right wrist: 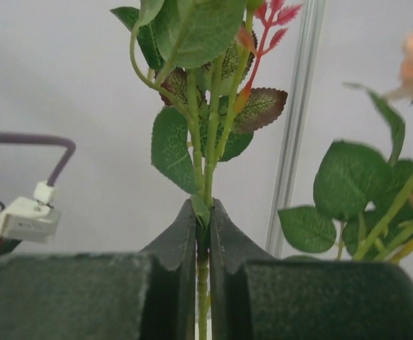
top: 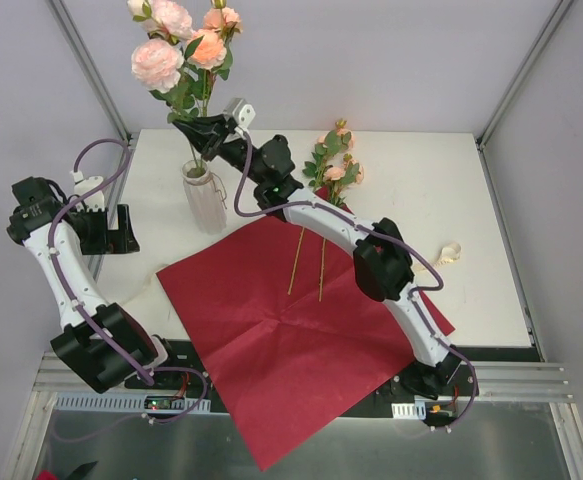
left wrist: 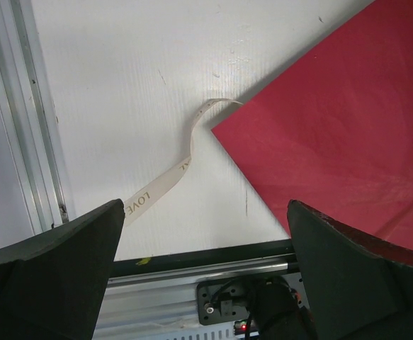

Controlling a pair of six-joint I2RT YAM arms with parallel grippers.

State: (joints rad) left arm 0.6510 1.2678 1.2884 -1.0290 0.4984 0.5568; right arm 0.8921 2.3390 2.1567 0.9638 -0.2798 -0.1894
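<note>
Squarely between 2 fingers [right wrist: 178,244] of the right hand [right wrist: 202,212], the flower stem [right wrist: 211,152].

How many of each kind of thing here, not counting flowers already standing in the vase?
Vase: 1
Red paper sheet: 1
Ribbons: 2
Flower stems lying on the sheet: 2
Flower stem in the right gripper: 1
Total: 7

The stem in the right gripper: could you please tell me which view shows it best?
The right wrist view: the stem is clamped between the shut fingers. The top view shows only the gripper among foliage over the vase; the left wrist view misses it.
</note>
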